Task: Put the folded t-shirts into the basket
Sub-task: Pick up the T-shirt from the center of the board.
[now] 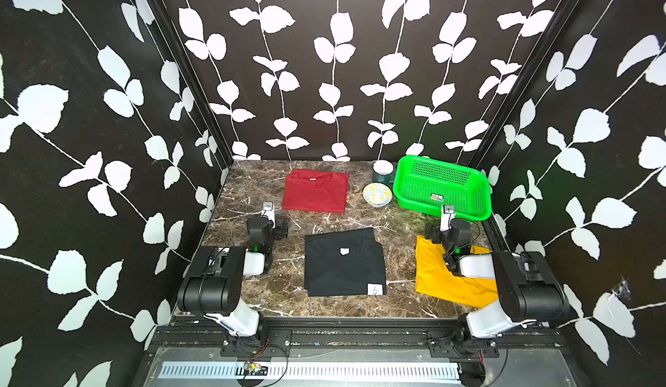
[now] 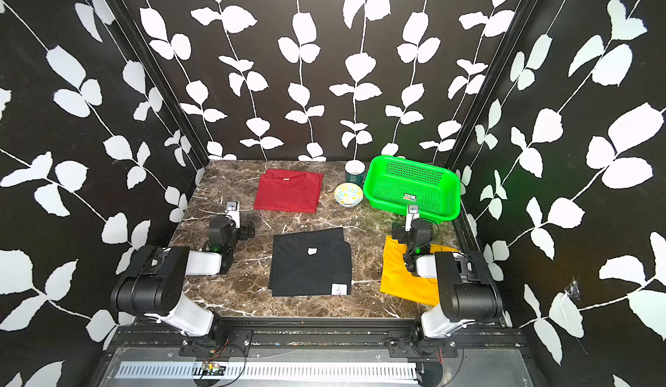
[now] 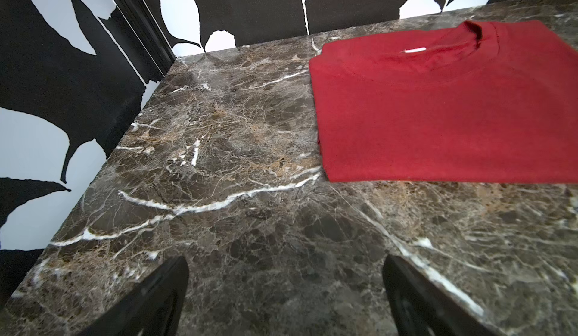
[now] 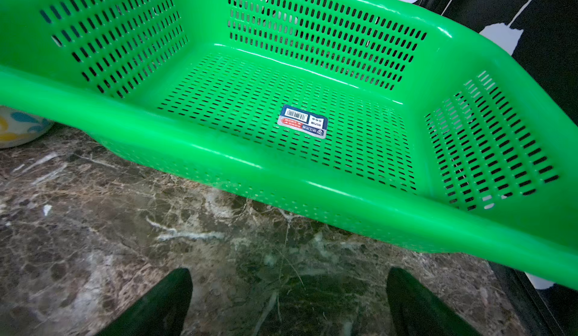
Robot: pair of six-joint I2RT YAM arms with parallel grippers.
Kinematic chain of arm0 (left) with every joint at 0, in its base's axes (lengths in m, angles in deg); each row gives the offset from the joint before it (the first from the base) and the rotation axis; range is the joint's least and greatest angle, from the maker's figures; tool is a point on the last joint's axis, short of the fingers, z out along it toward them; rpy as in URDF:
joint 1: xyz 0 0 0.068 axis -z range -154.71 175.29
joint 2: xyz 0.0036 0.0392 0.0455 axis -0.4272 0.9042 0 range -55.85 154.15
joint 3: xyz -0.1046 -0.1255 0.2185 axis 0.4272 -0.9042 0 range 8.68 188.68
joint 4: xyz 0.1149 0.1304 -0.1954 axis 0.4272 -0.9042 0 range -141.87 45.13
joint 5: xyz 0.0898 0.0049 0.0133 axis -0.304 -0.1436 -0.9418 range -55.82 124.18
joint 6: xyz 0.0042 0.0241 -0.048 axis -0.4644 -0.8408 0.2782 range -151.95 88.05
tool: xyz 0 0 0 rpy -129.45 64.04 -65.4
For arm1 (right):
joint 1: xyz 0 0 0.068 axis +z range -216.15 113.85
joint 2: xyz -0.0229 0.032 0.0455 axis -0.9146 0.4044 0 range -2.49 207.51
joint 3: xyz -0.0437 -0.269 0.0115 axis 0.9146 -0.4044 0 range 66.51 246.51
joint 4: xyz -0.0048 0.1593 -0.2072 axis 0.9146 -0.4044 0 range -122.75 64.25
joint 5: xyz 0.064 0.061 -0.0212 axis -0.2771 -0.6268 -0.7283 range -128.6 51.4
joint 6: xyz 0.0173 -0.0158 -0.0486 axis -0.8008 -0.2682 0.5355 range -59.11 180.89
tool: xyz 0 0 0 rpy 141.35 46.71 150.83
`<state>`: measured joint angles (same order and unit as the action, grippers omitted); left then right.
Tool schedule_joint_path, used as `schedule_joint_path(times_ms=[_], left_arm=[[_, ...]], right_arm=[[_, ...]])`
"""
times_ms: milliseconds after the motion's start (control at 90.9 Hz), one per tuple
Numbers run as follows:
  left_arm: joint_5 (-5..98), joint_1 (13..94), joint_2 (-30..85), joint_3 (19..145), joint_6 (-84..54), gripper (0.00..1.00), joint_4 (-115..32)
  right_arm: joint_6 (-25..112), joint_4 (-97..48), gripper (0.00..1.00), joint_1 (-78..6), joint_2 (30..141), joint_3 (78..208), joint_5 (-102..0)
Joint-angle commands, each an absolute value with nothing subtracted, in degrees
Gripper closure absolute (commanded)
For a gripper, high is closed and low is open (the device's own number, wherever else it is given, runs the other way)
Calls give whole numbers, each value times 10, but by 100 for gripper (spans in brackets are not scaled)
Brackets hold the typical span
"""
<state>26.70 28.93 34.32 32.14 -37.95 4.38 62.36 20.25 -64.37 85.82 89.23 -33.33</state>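
The three folded t-shirts all lie flat on the desk [image 1: 274,288]. None is in the basket [image 1: 438,172] yet, so the job looks like it is only starting. The red t-shirt [image 1: 315,190] is at the back. The black t-shirt [image 1: 344,264] is in the middle, nearer the front. The yellow t-shirt [image 1: 436,277] is at the front on the right, and part of it is hidden under the right arm. The shirts lie apart from each other, so I think each one can be picked up alone without messing up the others.

The basket sits in the back right corner with its open side up, so a shirt can go in from above. Nothing is in it but a small sticker [image 4: 302,125] on the bottom.

A little patterned bowl [image 1: 377,194] stands just beside the basket, between it and the red t-shirt. It looks empty. A dark mug [image 1: 382,174] stands just behind the bowl. I cannot tell if anything is in it.

The left hand [image 3: 284,259] is wide open and holds nothing. It is over bare desk, near a front corner of the red t-shirt, maybe ready to go for it. The right hand [image 4: 289,272] is wide open too and holds nothing. It is over the desk, just in front of the basket.
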Motion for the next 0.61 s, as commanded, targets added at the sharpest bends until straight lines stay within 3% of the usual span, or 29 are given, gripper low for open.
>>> schedule_joint_path(times_ms=[0,594], left_arm=[[267,287,329,317,-378,1,58],[267,287,329,317,-378,1,58]], right_arm=[[618,223,1,-641,849,897,-336],[611,225,1,-641,811,879,-316]])
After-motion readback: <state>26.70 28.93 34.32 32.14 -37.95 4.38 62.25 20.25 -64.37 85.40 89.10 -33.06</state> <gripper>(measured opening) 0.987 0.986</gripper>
